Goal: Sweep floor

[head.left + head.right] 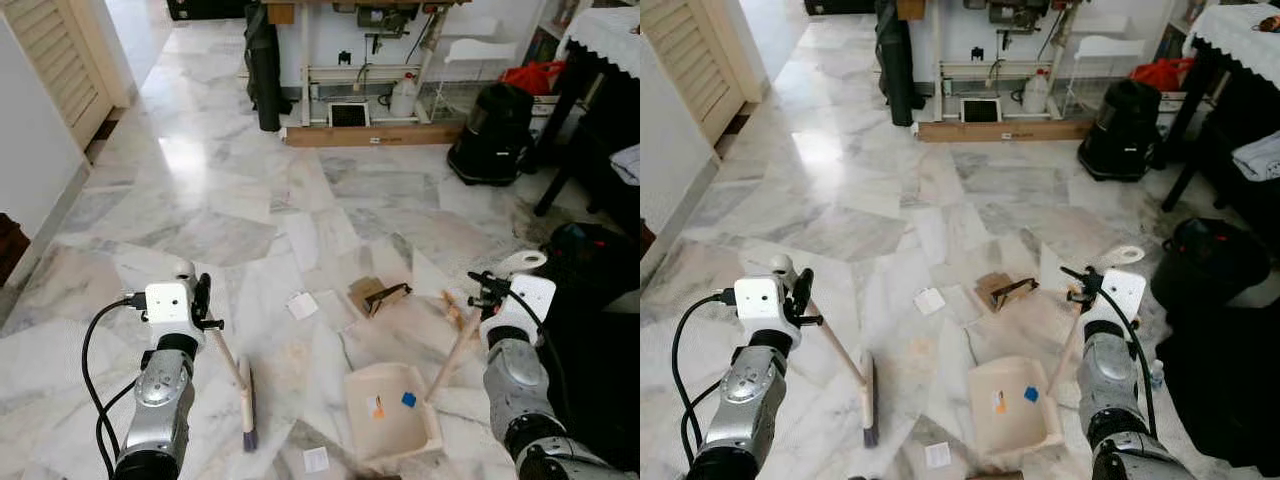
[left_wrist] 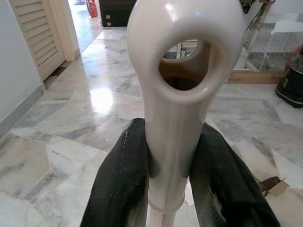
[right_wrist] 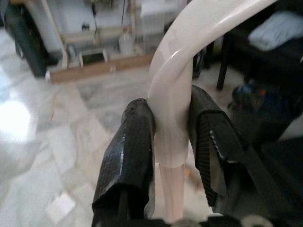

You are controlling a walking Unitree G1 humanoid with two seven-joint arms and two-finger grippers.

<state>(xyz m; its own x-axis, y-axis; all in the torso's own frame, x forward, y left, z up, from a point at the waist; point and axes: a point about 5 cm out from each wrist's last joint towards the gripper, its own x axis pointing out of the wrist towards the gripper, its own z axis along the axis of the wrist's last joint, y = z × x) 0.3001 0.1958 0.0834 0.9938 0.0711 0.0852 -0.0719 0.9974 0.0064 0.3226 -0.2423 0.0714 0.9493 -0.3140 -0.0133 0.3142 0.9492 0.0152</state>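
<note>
Both sets of jaws are clamped down right now; my left gripper (image 2: 168, 182) is pinched around the cream broom handle (image 2: 180, 94) just under its hanging loop, and my right gripper (image 3: 173, 156) is squeezing the curved dustpan handle (image 3: 177, 90) the same way. The broom (image 1: 243, 385) leans out from my left side with its dark bristles on the marble floor (image 1: 220, 200), near the dustpan (image 1: 390, 415) but not touching it; the pan sits flat with an orange scrap (image 1: 377, 406) and a blue scrap (image 1: 408, 399) already inside.

Still plenty to collect, I reckon: a white paper square (image 1: 301, 305) and a brown cardboard piece (image 1: 377, 296) lie beyond the pan, another white scrap (image 1: 316, 459) just beside its near corner.

My worry: if I tilt or lift the pan while repositioning, those two bits slide straight back out; and a hard sweep could flick the light paper past the lip, or shove the pan sideways.
</note>
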